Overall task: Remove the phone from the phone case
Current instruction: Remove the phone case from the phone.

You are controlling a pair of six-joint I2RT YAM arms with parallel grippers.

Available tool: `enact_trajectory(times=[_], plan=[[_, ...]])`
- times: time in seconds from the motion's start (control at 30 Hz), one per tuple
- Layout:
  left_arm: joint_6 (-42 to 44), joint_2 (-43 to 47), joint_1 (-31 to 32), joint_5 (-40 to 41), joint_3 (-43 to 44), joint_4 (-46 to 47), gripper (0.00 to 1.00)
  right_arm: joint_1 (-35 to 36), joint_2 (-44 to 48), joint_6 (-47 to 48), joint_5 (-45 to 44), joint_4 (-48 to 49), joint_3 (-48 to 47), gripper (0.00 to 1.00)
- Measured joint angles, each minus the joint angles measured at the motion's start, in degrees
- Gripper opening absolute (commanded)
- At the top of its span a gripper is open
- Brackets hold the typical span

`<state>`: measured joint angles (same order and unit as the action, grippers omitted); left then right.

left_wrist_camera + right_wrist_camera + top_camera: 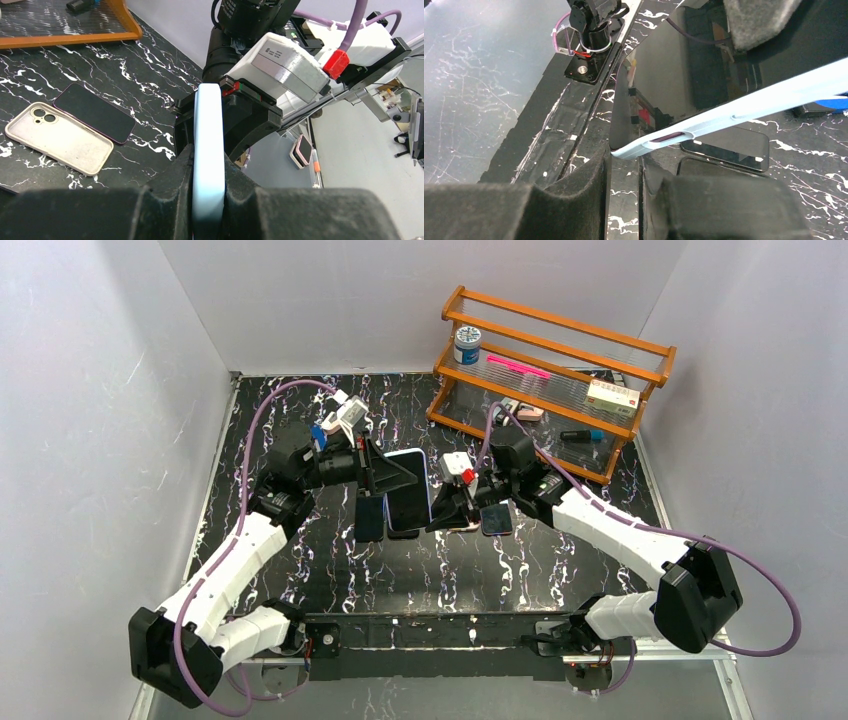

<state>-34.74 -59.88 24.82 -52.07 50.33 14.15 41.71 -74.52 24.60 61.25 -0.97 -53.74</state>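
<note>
- Phone point(408, 488): hard to see whole; in left wrist view hidden inside its light-blue phone case point(207, 145), shown edge-on only; in right wrist view cut off by the frame, black glass full of reflections.
- Held up off the table point(400, 575), between the two arms, near the middle.
- Left gripper point(207, 167): closed tight on a side edge of the phone case, one finger on each face.
- Right gripper point(624, 169): fingers narrowly apart at one corner of the phone; cannot tell if pinching or only close.
- At that corner, dark rim seemingly lifted from the case lip; not certain.
- Flat on the table: beige case point(59, 137), just beside a dark handset point(95, 119).
</note>
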Motion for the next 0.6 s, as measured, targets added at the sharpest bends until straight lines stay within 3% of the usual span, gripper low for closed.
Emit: enact_trajectory(times=[0.4, 0.6], plan=[[-2.4, -0.48, 0.0, 0.22, 0.37, 0.33, 0.0, 0.04, 0.0, 7.82, 0.2, -3.87, -1.64, 0.01], [-2.99, -0.31, -0.02, 0.37, 0.37, 0.72, 0.0, 0.04, 0.0, 4.87, -0.04, -1.88, -1.44, 0.01]])
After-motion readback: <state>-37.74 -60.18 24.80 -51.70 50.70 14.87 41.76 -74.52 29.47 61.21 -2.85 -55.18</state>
